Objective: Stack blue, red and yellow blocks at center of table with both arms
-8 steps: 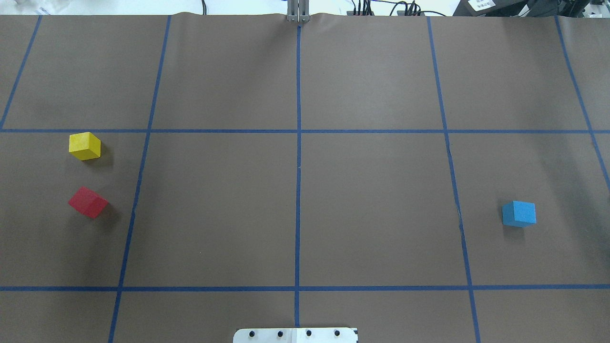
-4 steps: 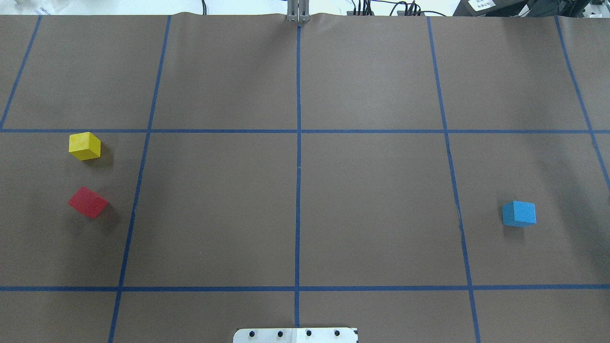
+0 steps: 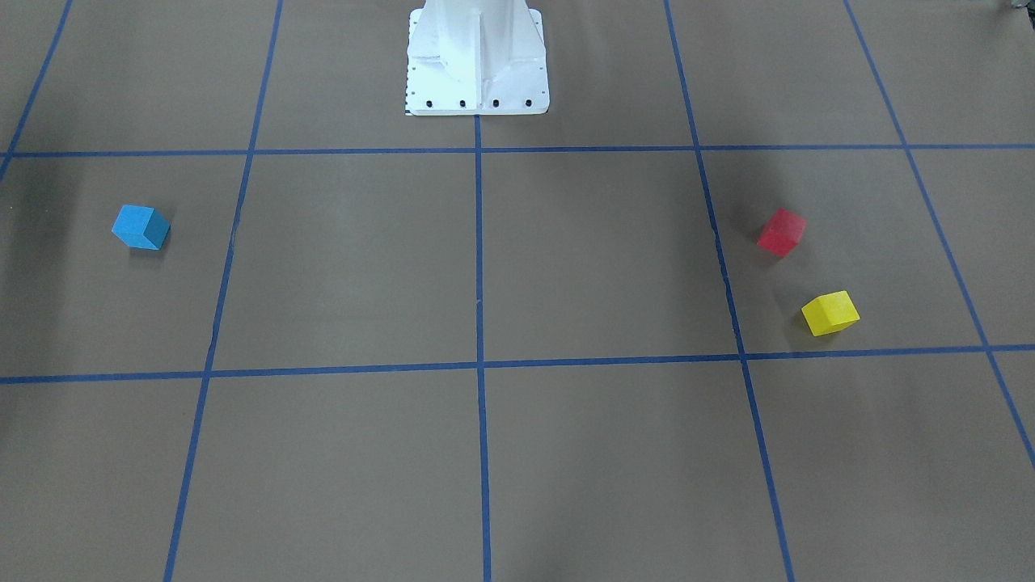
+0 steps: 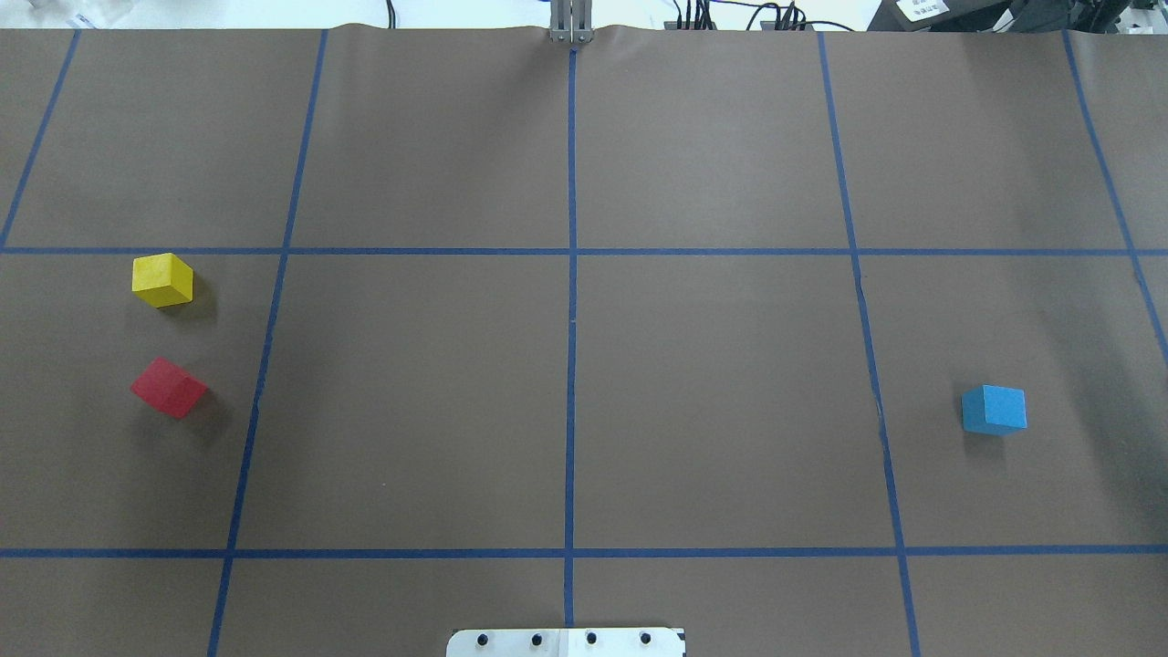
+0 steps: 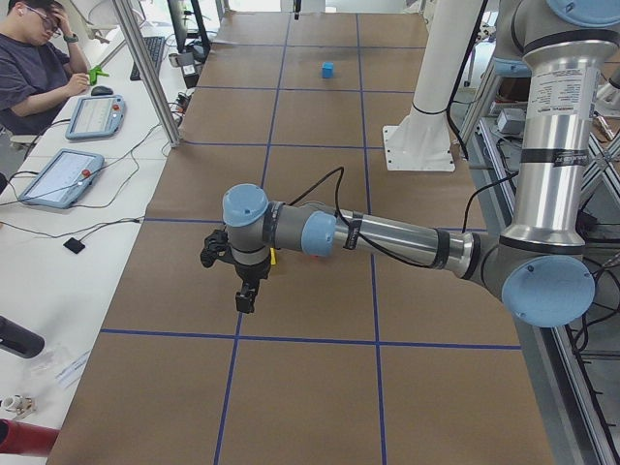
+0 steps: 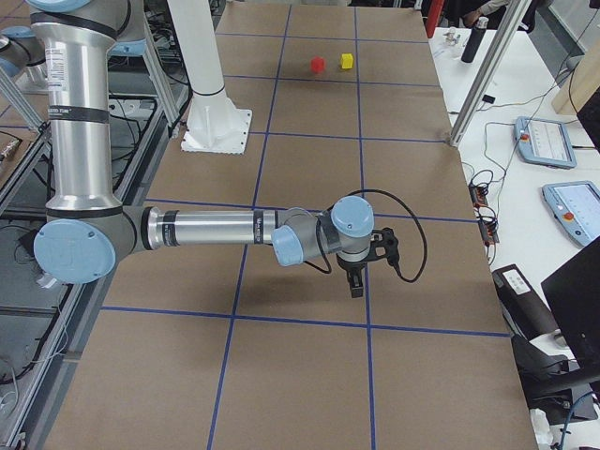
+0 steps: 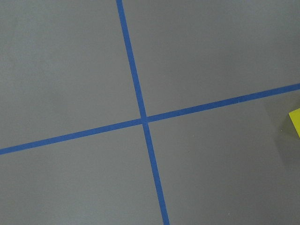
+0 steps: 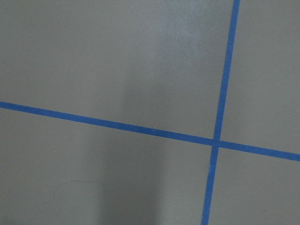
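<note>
The yellow block [image 4: 162, 279] and the red block [image 4: 169, 387] sit apart on the table's left side. The blue block [image 4: 994, 409] sits alone on the right side. The front-facing view shows the blue block [image 3: 141, 226], red block [image 3: 781, 231] and yellow block [image 3: 830, 313]. My left gripper [image 5: 246, 302] hangs over the table's left end, close to the yellow block, and I cannot tell whether it is open. My right gripper [image 6: 355, 289] hangs over the right end, and I cannot tell its state either. A yellow corner [image 7: 295, 123] shows in the left wrist view.
Blue tape lines [image 4: 571, 319] divide the brown table cover into squares. The white robot base [image 3: 477, 65] stands at the near middle edge. An operator [image 5: 39, 68] sits beside the table's far side with teach pendants [image 5: 63, 176] and a metal post [image 5: 145, 73].
</note>
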You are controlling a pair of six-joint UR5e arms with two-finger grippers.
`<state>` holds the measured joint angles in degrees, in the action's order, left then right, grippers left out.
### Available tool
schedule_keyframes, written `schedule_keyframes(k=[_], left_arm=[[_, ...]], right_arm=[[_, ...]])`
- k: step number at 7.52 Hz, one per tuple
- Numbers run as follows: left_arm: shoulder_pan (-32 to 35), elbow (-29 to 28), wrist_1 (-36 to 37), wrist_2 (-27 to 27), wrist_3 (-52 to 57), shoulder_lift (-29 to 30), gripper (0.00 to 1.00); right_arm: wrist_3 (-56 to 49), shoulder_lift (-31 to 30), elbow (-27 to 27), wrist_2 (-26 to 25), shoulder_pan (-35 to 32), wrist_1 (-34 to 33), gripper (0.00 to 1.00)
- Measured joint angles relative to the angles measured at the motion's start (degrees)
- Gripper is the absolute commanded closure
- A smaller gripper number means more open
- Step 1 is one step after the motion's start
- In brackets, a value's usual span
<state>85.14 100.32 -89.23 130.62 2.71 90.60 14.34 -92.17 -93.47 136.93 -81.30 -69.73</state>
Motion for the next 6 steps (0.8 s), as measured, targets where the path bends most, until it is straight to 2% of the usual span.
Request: schedule_keyframes(k=[2, 4, 6], left_arm=[[0.0, 2.3, 0.0, 0.1, -0.2, -1.5, 0.0], [0.0, 2.7, 0.1, 0.1, -0.3, -1.8, 0.0], [0.0, 2.8, 0.1, 0.1, -0.6, -1.8, 0.0]], right_arm=[[13.3, -2.8, -3.3, -1.3, 7.8, 6.4, 0.0], [22.7, -4.2, -7.6, -1.9, 14.7, 7.3, 0.0], [32.5, -4.7, -11.7, -5.9, 23.3, 7.3, 0.0]])
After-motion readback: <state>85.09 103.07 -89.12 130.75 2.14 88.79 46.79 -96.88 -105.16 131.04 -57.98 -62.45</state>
